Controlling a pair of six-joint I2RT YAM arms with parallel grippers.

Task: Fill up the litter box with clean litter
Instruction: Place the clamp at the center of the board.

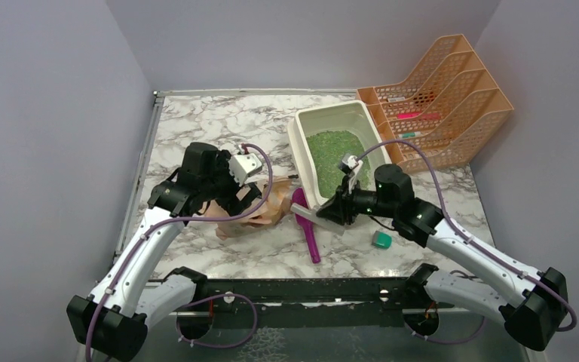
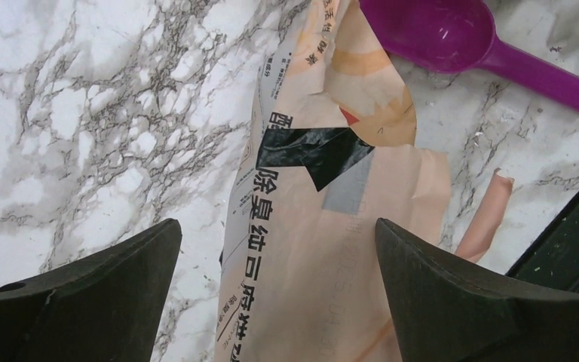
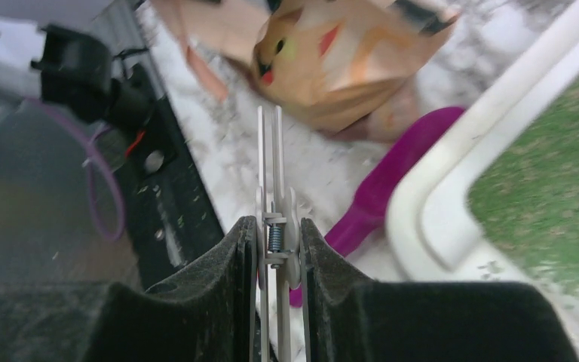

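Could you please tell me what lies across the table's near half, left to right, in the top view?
Tan paper bag → magenta scoop → small teal block. The white clip in the right gripper overlaps the scoop, so I omit it.

Bright green litter (image 1: 335, 154) against the cream-white litter box (image 1: 330, 111); white table (image 1: 211, 121) marbled with grey veins. From the box: orange mesh rack (image 1: 452, 94) at two o'clock, magenta scoop (image 1: 309, 230) and white clip (image 3: 270, 166) at six, tan bag (image 1: 268, 213) with dark characters at eight, teal block (image 1: 381, 240) at five.

top: looking down over whole table (image 1: 196, 121) | left wrist: facing bag (image 2: 309, 249) closely | right wrist: facing leftward, low | wrists sharing bag, scoop (image 2: 437, 30)
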